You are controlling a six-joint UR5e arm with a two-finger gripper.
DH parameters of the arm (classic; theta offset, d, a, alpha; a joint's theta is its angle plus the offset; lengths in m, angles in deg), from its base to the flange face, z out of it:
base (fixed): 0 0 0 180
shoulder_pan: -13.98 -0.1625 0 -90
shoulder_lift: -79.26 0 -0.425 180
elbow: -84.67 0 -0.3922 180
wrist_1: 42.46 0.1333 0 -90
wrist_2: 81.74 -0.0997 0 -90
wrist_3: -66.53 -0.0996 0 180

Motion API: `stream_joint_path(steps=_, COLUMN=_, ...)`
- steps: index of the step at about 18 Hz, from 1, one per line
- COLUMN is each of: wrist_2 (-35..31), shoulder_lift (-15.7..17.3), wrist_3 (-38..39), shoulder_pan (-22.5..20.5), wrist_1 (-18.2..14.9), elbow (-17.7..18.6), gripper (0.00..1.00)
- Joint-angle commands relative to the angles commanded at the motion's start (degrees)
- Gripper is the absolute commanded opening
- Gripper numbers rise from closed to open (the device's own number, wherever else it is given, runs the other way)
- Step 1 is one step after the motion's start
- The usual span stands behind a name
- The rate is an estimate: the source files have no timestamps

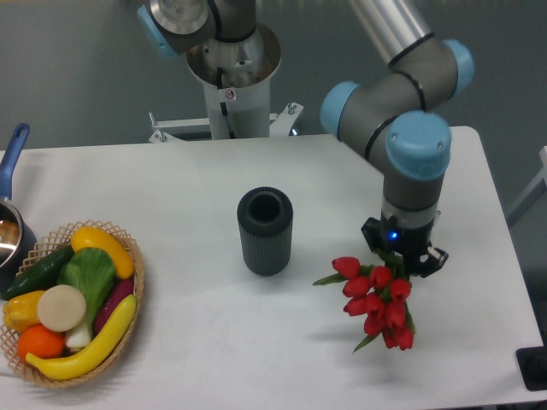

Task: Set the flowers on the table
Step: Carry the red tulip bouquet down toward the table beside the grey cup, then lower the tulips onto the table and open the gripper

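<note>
The flowers, a bunch of red tulips with green leaves, hang at the right side of the white table. Their heads point toward the front edge and they cast a shadow on the tabletop, so they seem to be well above it. My gripper comes down from above and is shut on the stems, which are hidden under it. The blooms stick out below and left of the fingers.
A dark ribbed cylindrical vase stands upright and empty at the table's middle, left of the flowers. A wicker basket of vegetables sits at the front left. A pot with a blue handle is at the left edge.
</note>
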Motion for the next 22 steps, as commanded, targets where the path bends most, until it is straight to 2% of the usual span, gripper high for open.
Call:
stream_joint_path(steps=12, wrist_2=-0.2, shoulder_lift=-4.0, wrist_3=0.1, shoulder_pan=2.2, wrist_1=0.3, elbow=-0.3, gripper=0.45)
stream_joint_path(steps=20, wrist_2=-0.5, shoulder_lift=-4.9, wrist_3=0.1, shoulder_pan=3.0, wrist_1=0.4, elbow=-0.3, gripper=0.46)
stream_joint_path(steps=22, wrist_2=-0.4, shoulder_lift=-4.3, wrist_3=-0.2, shoulder_pan=2.8, wrist_1=0.6, elbow=-1.4, gripper=0.75)
